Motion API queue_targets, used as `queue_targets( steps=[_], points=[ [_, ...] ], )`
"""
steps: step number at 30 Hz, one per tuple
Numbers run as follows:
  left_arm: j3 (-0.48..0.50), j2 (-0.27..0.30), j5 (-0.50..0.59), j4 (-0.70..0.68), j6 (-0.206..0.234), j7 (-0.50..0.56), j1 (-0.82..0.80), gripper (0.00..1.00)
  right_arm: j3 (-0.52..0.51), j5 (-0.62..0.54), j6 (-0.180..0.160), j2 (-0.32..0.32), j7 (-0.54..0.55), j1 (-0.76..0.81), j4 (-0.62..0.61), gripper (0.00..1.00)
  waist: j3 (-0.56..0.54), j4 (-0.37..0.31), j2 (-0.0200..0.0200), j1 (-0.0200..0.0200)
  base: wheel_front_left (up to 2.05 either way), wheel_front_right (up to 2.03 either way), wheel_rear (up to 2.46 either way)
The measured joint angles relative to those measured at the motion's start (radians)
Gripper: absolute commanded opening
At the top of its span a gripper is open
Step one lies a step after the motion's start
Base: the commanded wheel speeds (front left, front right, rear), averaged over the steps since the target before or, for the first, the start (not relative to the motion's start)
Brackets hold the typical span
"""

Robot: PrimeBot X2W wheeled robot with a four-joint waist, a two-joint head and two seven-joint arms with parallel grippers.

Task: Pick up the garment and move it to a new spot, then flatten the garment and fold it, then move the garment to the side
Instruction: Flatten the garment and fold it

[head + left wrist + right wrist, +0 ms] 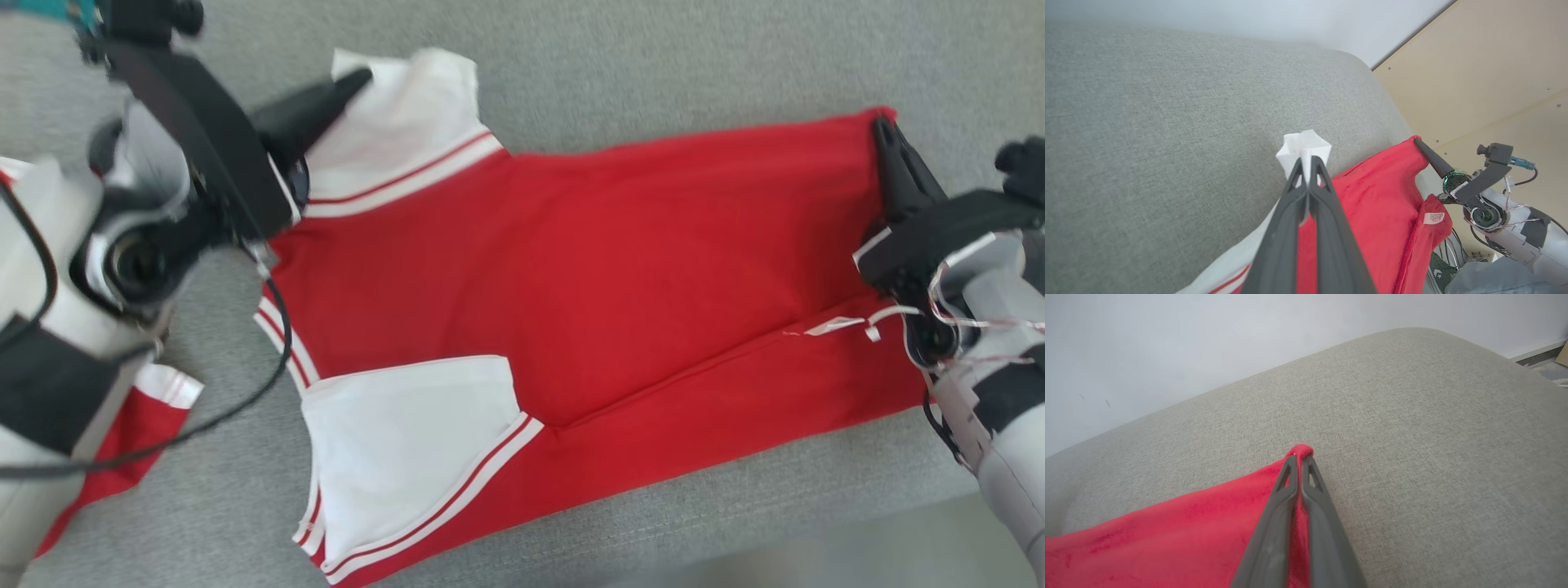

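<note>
Left hand (357, 79) pinched tight on white sleeve of garment (571, 269), ten o'clock; I see right hand (883, 131) gripping red corner, two o'clock.

Garment (571, 269) partly (leftward) behind left arm (41, 269)

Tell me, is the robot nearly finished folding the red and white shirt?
Not yet. Done: the garment lies spread out on the grey cushion. In hand: the left gripper pinches the white sleeve and the right gripper pinches a red corner, probably to fold that side over toward the middle. Left: finishing the folding and moving it aside.
</note>
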Motion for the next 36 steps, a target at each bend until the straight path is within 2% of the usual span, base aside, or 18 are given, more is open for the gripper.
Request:
queue_targets(
  steps=[9,15,18,22,29,36],
  points=[
    [-0.012,0.050,-0.099,-0.161,0.000,-0.041,0.199,0.00,0.000,0.049,0.000,-0.048,-0.015,0.087,0.003,0.00,-0.090,0.045,-0.0001,-0.0001,0.00,0.00,0.00],
    [-0.025,0.093,-0.118,-0.263,0.000,-0.077,0.320,0.00,0.024,0.068,0.000,-0.065,-0.024,0.111,-0.025,0.00,-0.146,0.077,-0.0001,-0.0001,0.00,0.00,0.00],
    [-0.023,0.107,-0.121,-0.325,0.000,-0.110,0.367,0.00,0.041,0.071,0.000,-0.092,-0.025,0.120,-0.053,0.07,-0.172,0.098,-0.0001,-0.0002,0.00,0.00,0.00],
    [-0.031,0.108,-0.122,-0.372,0.000,-0.135,0.415,0.00,0.057,0.072,0.000,-0.125,-0.030,0.155,-0.068,0.00,-0.192,0.118,-0.0001,-0.0001,0.00,0.00,0.00],
    [-0.041,0.128,-0.117,-0.452,0.000,-0.208,0.530,0.00,0.102,0.073,0.000,-0.160,-0.033,0.222,-0.104,0.00,-0.220,0.134,-0.0002,-0.0001,0.00,0.00,0.00],
    [-0.049,0.122,-0.090,-0.481,0.000,-0.290,0.607,0.00,0.109,0.070,0.000,-0.207,-0.034,0.266,-0.135,0.00,-0.217,0.137,-0.0001,-0.0001,0.00,0.00,0.00]
  ],
)
